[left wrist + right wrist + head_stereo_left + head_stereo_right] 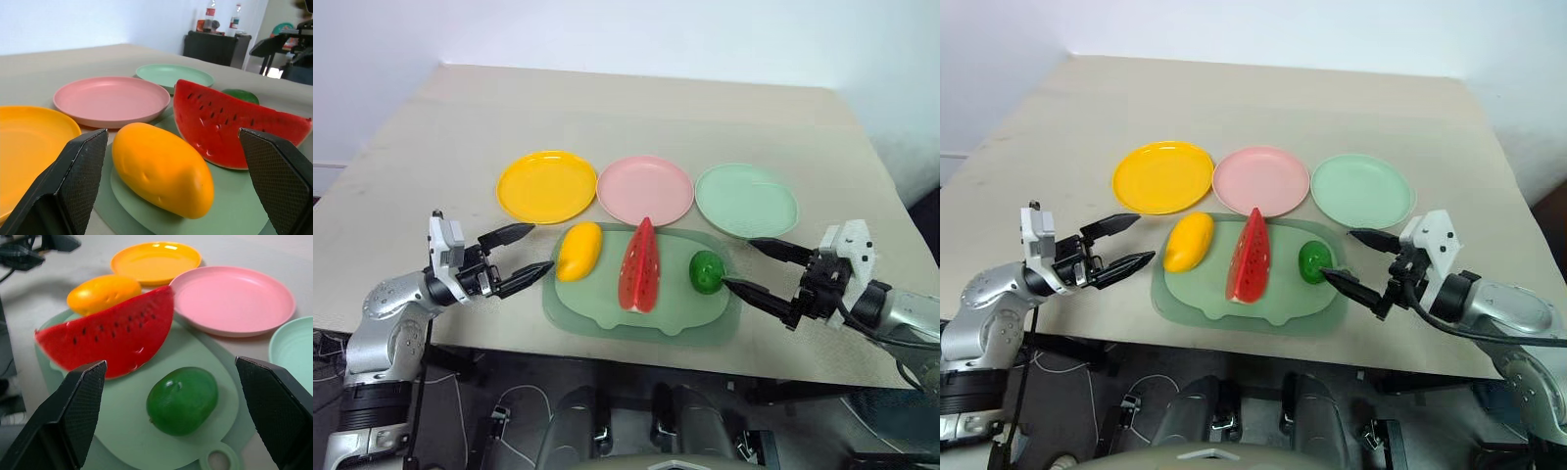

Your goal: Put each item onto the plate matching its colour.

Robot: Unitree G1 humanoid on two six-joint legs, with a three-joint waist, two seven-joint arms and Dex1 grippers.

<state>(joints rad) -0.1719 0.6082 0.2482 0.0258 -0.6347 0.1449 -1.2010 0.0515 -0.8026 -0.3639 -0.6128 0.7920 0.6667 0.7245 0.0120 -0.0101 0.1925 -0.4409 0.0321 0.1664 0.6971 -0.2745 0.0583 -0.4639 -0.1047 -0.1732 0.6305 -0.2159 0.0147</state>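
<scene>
Both claws hang with fingers spread wide and empty, the left claw (527,252) just beside the mango (578,251), the right claw (759,267) just beside the green fruit (706,271).

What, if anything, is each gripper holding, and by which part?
Nothing is held. The left gripper is open beside the mango; the right gripper is open beside the green fruit. Neither touches its item.
</scene>
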